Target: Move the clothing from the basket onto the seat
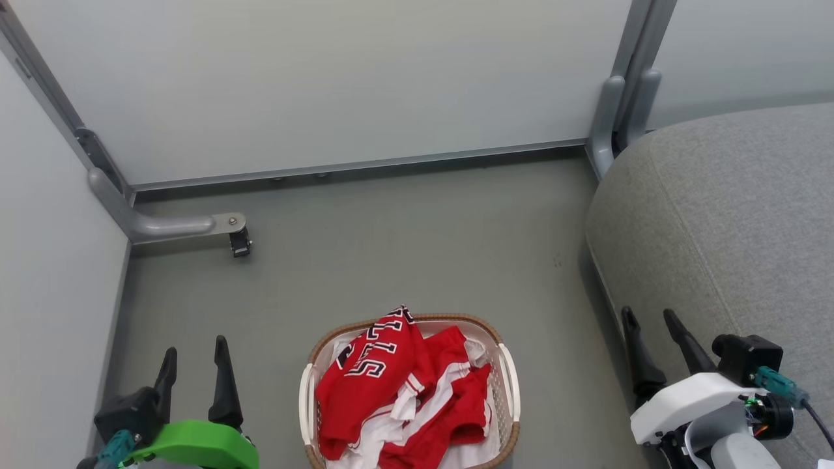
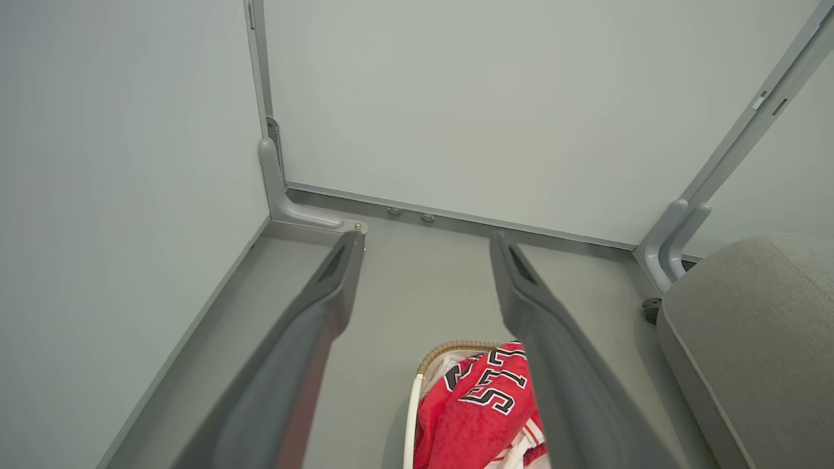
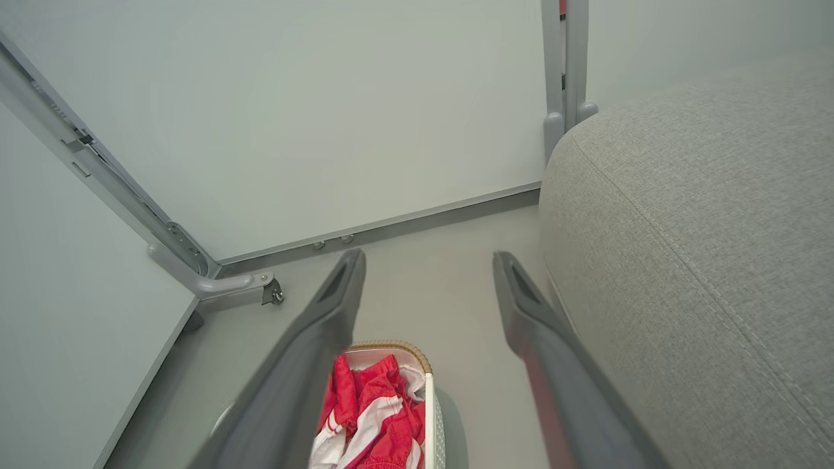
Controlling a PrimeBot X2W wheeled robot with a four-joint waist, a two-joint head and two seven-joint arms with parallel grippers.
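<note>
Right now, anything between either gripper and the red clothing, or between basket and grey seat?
Nothing visible. The red, white-trimmed clothing lies uncovered in the cream perforated plastic basket; left gripper and right gripper are open, empty. Bare grey floor lies between basket and light-grey fabric seat.

One basket [image 1: 483, 324] is counted, holding two red garments: one jersey [image 1: 365, 384] and one shorts [image 1: 456, 397]. One seat [image 1: 730, 215] is seen at the right, and two grippers near: the left gripper [image 1: 195, 345] and the right gripper [image 1: 648, 312].
</note>
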